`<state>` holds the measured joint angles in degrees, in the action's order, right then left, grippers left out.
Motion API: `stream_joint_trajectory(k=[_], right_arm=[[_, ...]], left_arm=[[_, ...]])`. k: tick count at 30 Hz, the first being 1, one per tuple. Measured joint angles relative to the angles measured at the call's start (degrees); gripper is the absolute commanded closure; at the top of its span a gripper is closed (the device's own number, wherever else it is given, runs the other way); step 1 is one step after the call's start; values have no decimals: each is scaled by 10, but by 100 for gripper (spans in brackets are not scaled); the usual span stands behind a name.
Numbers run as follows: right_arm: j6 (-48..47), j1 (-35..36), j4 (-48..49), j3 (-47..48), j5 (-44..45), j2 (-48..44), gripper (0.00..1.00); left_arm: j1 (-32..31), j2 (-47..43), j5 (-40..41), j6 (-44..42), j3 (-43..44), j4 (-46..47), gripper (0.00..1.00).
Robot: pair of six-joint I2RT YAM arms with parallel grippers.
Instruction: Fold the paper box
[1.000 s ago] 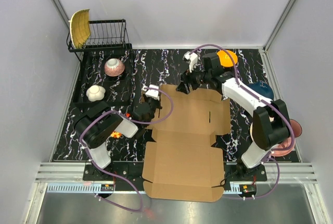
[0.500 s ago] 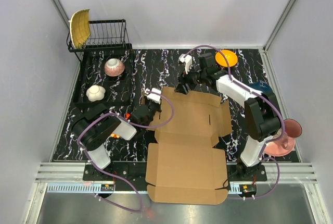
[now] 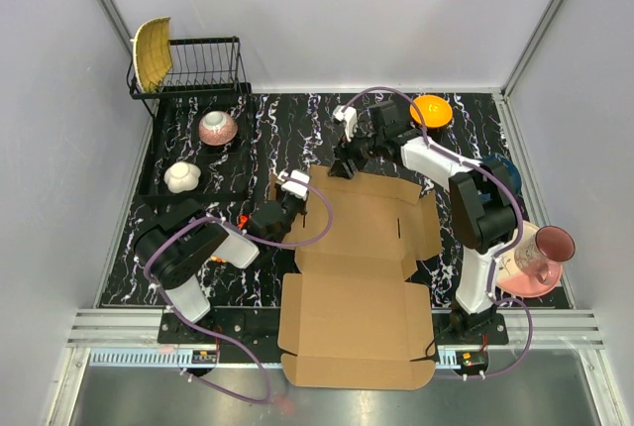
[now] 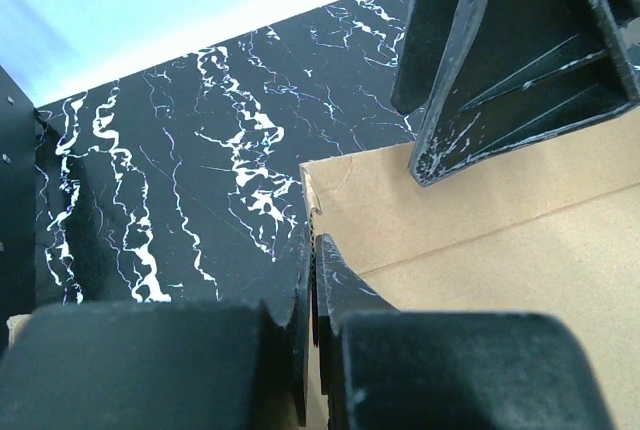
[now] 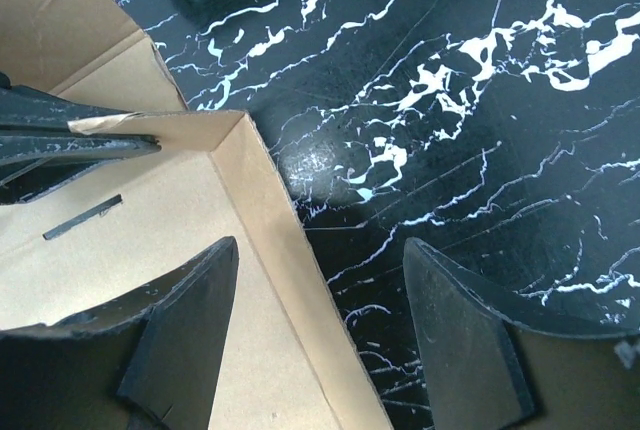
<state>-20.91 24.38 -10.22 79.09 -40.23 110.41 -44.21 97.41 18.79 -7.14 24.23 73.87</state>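
Observation:
The paper box (image 3: 357, 267) lies opened out, brown and flat, in the middle of the black marble table (image 3: 297, 129). My left gripper (image 3: 293, 204) is at the box's far left corner, shut on the cardboard edge. In the left wrist view that gripper (image 4: 312, 250) pinches the thin corrugated edge of the box (image 4: 500, 240). My right gripper (image 3: 340, 163) is at the box's far edge, open. In the right wrist view the right gripper (image 5: 320, 245) straddles a raised strip of the box (image 5: 120, 250), one finger over cardboard, one over table.
A wire dish rack (image 3: 203, 64) holds a yellow dish (image 3: 151, 53) at the back left. A black tray (image 3: 158, 154) carries a pink bowl (image 3: 218, 127) and a white bowl (image 3: 182, 176). An orange bowl (image 3: 432, 109), a blue bowl (image 3: 500, 170) and a pink plate (image 3: 540, 277) sit on the right.
My right gripper has slid left along the box's far edge. The box has shifted slightly and its far left corner has stayed at about the same height. The left gripper stays shut on the edge.

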Motion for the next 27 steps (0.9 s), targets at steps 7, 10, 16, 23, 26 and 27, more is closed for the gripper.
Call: stream_joint_trajectory(k=[7,10,16,23,26,27], right_arm=[[-3,0,-24,21,-29,31,33],[-4,0,-32,21,-36,38,41],[-5,1,-39,21,-45,55,70],[-2,6,-43,21,-57,56,86],[-1,7,-42,18,-47,48,90],[-1,8,-42,16,-38,41,91]], left_arm=[[-1,-3,0,-7,0,0,100],[-1,-3,0,-9,0,0,100],[-2,-3,1,-12,0,-3,100],[-1,-2,19,-15,0,-14,94],[-2,-2,34,-16,0,-17,84],[-3,-2,42,-19,1,-17,78]])
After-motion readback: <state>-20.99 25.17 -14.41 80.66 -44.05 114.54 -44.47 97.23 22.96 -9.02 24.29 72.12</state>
